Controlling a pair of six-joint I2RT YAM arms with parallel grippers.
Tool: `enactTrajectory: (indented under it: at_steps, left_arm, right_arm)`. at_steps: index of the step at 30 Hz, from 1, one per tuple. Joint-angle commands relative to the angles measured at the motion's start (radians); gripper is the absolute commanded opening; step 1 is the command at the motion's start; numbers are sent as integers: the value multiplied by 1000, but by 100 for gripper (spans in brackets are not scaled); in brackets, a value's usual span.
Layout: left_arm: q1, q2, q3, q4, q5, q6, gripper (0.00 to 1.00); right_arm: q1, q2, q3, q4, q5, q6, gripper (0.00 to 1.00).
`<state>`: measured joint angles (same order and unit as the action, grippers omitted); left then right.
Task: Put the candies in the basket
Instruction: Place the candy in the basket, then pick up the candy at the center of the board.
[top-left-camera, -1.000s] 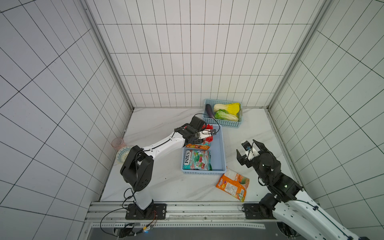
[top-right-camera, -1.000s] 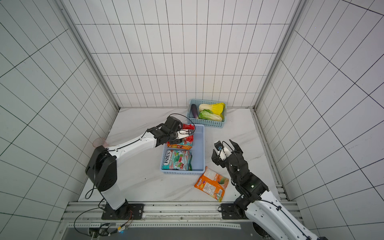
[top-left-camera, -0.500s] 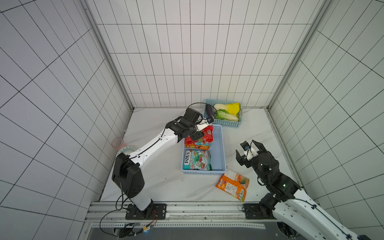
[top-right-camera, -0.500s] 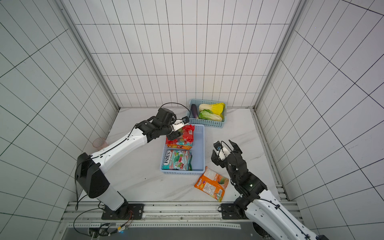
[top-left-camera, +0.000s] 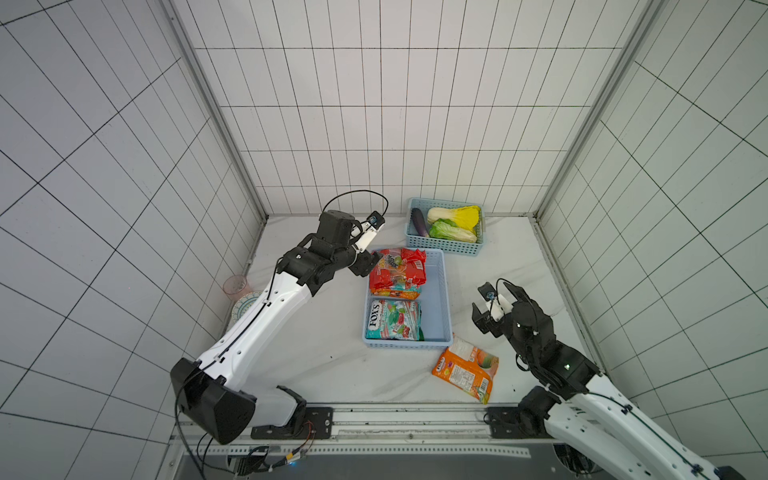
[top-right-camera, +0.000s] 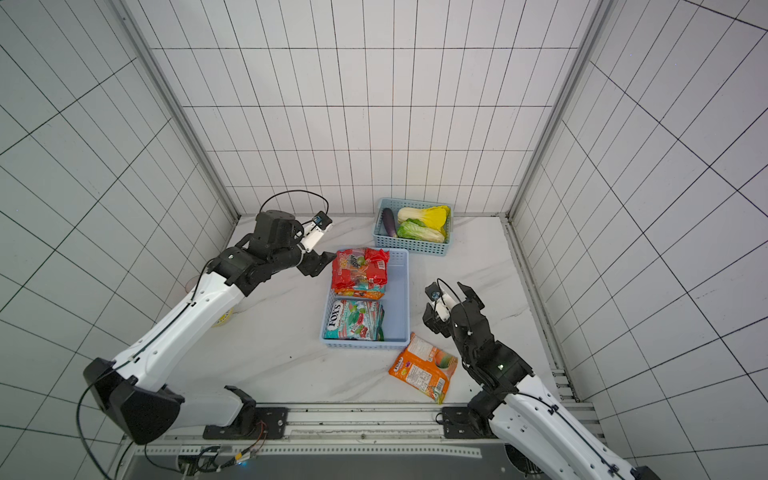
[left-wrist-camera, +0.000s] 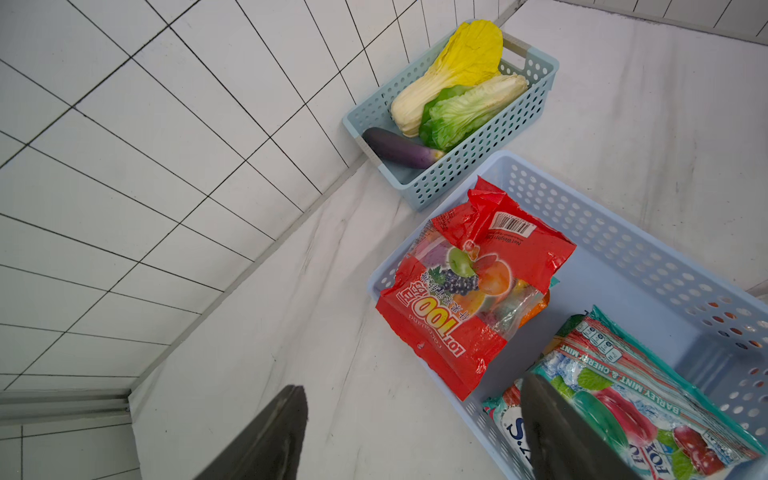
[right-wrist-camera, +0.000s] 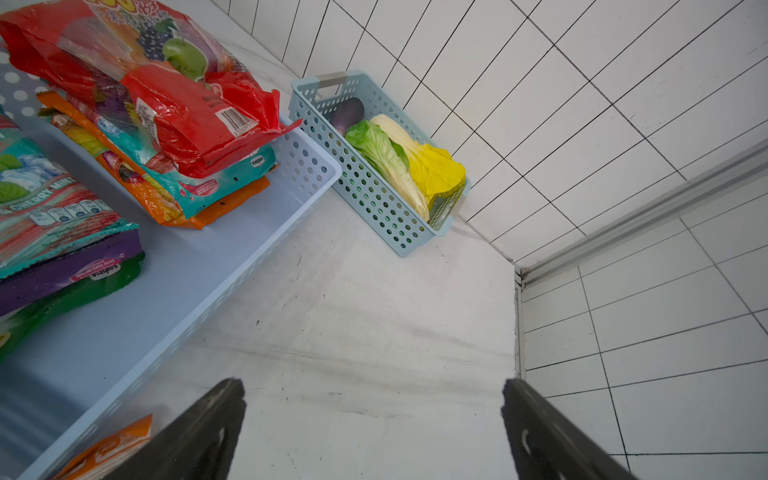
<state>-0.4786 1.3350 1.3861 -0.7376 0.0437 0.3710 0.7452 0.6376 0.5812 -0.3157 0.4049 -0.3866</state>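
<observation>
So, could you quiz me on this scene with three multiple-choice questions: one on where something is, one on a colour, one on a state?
1. The orange bag lies: A) inside the basket; B) on the table beside the basket; C) in the right gripper.
2. The top bag of the basket's far pile is: A) purple; B) red; C) green.
3. The right gripper is: A) shut on the orange bag; B) shut on the basket's rim; C) open and empty.

Answers:
1 B: both top views show it flat on the table by the basket's near corner.
2 B: it shows red in both top views.
3 C: the right wrist view shows its fingers wide apart with nothing between.
</observation>
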Motion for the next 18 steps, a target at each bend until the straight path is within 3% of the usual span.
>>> enactTrajectory:
  at_steps: [1, 4, 5, 7, 12, 14, 18]
  left_arm:
    - [42, -43, -54, 0, 44, -74, 82]
    - [70, -78, -104, 16, 39, -100, 86]
    - [88, -86, -113, 18, 45, -118, 92]
    - [133, -98, -125, 21, 73, -163, 96]
    - [209, -129, -182, 48, 158, -226, 96]
    - [257, -134, -205, 55, 232, -248, 97]
    - [304, -147, -255, 99, 271, -275, 98]
  right_arm:
    - [-7, 60, 140, -160, 7, 15, 99]
    - [-6, 106, 219, -264, 12, 47, 99]
    - [-7, 122, 251, -303, 4, 54, 99]
    - [-8, 168, 338, -406, -17, 83, 99]
    - [-19, 269, 522, -651, -138, 194, 99]
    - [-26, 303, 574, -725, -203, 274, 99]
    - [-49, 378, 630, -839, -292, 407, 99]
